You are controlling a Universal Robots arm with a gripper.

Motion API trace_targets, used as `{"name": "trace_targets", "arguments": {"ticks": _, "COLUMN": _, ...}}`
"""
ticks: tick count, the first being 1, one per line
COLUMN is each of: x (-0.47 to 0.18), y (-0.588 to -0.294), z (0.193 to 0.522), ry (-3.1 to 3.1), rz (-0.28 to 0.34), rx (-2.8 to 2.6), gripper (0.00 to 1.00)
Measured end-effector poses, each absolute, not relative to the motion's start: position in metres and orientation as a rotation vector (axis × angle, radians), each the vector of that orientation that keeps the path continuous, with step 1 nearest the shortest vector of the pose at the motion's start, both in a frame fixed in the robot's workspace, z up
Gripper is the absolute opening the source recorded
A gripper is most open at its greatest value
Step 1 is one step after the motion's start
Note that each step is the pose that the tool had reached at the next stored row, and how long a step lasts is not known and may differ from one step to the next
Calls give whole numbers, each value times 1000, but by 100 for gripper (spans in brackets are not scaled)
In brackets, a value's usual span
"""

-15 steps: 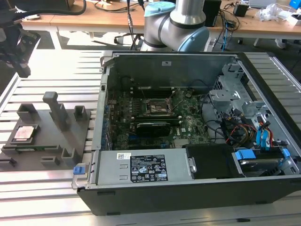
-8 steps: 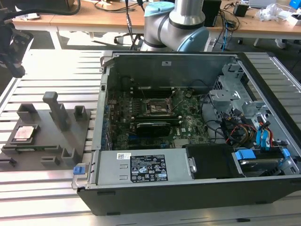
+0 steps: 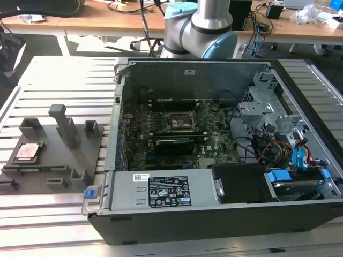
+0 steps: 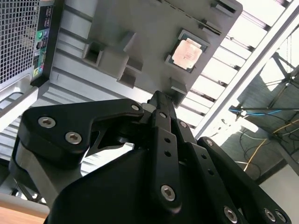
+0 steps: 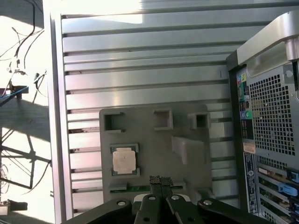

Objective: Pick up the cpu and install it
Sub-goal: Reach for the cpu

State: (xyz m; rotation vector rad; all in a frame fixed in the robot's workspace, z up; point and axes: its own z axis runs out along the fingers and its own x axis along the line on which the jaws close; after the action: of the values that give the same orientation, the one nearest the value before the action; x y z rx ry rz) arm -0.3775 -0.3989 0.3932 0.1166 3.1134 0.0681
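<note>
Gripper (image 5: 161,181) held high above the grey fixture plate (image 5: 149,135), cpu (image 5: 124,161) not yet picked up.
In both wrist views the gripper (image 4: 161,95) points down at the plate, its fingers closed together with nothing between them and well clear of the cpu (image 4: 187,52). The cpu (image 3: 28,151) lies flat in a square recess of the plate (image 3: 53,163), which rests on the slotted metal table (image 3: 59,75) at the exterior view's left of the open computer case (image 3: 187,75). The arm (image 3: 201,27) rises behind the case.
</note>
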Motion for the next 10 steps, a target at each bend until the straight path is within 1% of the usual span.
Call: {"name": "trace_targets", "arguments": {"ticks": 10, "x": -409, "y": -399, "z": 393, "ry": 3113, "rz": 68, "rx": 116, "gripper": 11}}
